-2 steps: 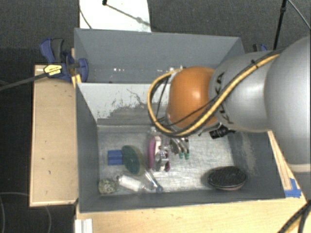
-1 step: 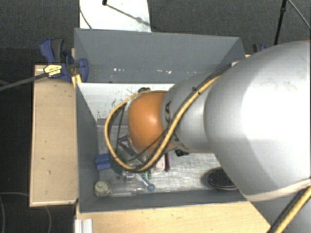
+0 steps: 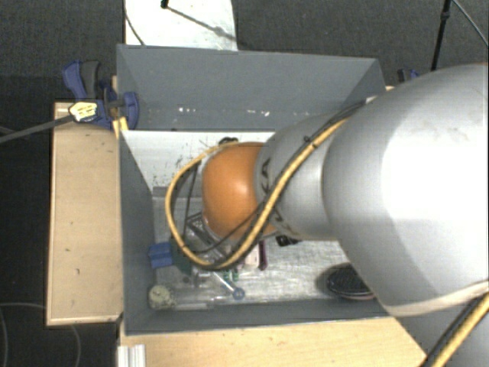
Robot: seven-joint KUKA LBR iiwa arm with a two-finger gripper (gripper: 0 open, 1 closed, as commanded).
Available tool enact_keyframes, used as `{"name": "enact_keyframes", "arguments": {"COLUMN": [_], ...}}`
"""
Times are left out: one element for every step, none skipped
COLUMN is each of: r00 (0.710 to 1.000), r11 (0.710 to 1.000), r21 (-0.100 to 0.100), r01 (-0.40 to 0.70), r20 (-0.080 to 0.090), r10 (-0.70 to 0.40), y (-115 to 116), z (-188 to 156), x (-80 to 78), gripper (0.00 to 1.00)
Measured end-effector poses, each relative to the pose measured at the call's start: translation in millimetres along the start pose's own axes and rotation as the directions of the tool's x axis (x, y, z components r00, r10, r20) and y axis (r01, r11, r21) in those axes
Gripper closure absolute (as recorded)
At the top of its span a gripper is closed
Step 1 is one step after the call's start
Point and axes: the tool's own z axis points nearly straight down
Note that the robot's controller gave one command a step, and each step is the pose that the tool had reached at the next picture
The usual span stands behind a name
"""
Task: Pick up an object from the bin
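Robotics lab, I logged: a heavy silver robot arm (image 3: 405, 197) (cables (image 3: 306, 147) looped along it) hung over a grey metal bin (image 3: 244, 90), dark carpet (image 3: 46, 21) round it, a thin stand (image 3: 442, 21) behind.

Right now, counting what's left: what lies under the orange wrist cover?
Around the orange wrist cover: a small blue block at left, a clear plastic piece by the near wall, a black round disc at right. Whatever lies directly beneath is covered by the arm.

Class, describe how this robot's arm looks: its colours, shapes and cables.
The arm is thick, rounded and silver-grey. Its wrist carries a smooth orange dome-shaped cover. A yellow cable runs along the arm and loops with black cables round the cover.
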Motion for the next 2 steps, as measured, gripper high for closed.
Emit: {"name": "enact_keyframes", "arguments": {"r00": [1.000, 1.000], "r11": [1.000, 1.000], "r21": [0.001, 0.000], "r01": [0.002, -0.003], "r20": [-0.001, -0.002], "r10": [-0.002, 0.003], "y": [0.0, -0.1], "z": [0.8, 0.7], "x": [0.6, 0.7], "gripper": [0.00, 1.00]}}
